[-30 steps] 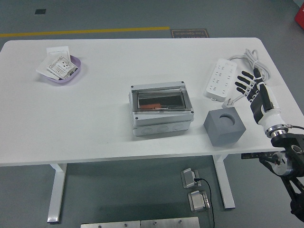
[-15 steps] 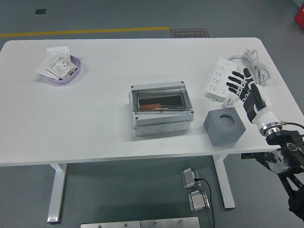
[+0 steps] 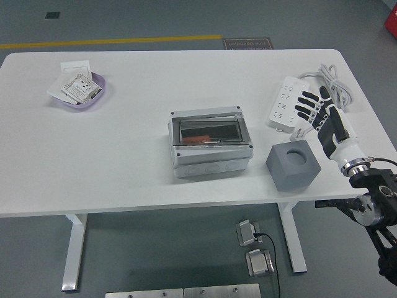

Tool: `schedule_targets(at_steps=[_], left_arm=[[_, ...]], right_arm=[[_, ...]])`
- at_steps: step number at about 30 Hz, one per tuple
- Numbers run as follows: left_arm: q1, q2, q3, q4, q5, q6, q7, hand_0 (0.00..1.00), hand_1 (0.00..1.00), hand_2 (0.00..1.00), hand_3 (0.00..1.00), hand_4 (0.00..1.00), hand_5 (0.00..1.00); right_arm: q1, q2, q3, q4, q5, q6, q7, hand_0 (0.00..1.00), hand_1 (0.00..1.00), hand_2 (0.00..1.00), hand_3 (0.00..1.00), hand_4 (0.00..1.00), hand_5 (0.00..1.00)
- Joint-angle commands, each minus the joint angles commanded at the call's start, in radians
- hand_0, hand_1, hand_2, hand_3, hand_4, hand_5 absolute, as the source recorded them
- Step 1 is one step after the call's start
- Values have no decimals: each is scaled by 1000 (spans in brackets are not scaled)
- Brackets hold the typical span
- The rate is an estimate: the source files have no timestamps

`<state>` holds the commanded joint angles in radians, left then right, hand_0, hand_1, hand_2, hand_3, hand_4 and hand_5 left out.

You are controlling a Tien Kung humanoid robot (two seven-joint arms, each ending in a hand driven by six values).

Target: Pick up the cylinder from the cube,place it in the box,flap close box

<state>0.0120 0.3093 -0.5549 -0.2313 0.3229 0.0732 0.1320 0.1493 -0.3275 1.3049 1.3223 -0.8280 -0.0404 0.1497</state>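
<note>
Head view: right hand (image 3: 317, 112), fingers spread and empty, hovers beside grey cube (image 3: 293, 164); the junction box (image 3: 209, 143) looks closed, task seemingly finished.

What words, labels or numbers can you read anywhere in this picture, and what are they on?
No text can be read.
Floor sign beyond the table: lettering, too blurred to read.
Packets in the purple bowl: dark print, too small to read.
Power strip, grey box, grey cube: no visible text.

A white table (image 3: 124, 155) on white legs fills most of the frame. Behind it, grey floor (image 3: 155, 18) carries a yellow line (image 3: 111, 41) across the upper left.
</note>
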Motion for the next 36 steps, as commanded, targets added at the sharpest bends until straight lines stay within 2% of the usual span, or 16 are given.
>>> schedule_targets(at_steps=[3,4,8,18,21,26,27,36], left_arm=[[1,0,-12,-3,12,0,0,625,650,608,626,642,173],[1,0,-17,-5,17,1,-1,625,650,608,626,642,173],[0,-1,-30,-9,31,1,-1,625,650,608,626,642,173],[-4,-6,-34,-11,38,1,-1,626,650,609,627,642,173],[-6,-7,-31,-11,36,2,-1,626,650,609,627,642,173],[-6,-7,-29,-11,34,2,-1,626,650,609,627,642,173],[-6,-7,-28,-11,34,2,-1,626,650,609,627,642,173],[-5,-7,-27,-10,34,1,-1,626,650,609,627,642,173]], right_arm=[[-3,-1,8,8,5,10,-6,907,800,824,695,982,841],[-5,-1,10,12,10,15,-9,909,790,814,798,982,850],[-12,0,18,35,46,30,-20,909,790,814,798,982,850],[-22,-4,51,94,235,97,-51,888,784,797,785,984,855],[-22,-5,71,86,285,106,-54,888,784,797,785,984,855],[-25,-19,119,51,292,117,-61,877,777,794,792,984,868],[-26,-22,127,46,290,120,-64,870,781,833,869,984,887],[-20,-38,203,-12,290,144,-85,871,779,811,863,985,893]])
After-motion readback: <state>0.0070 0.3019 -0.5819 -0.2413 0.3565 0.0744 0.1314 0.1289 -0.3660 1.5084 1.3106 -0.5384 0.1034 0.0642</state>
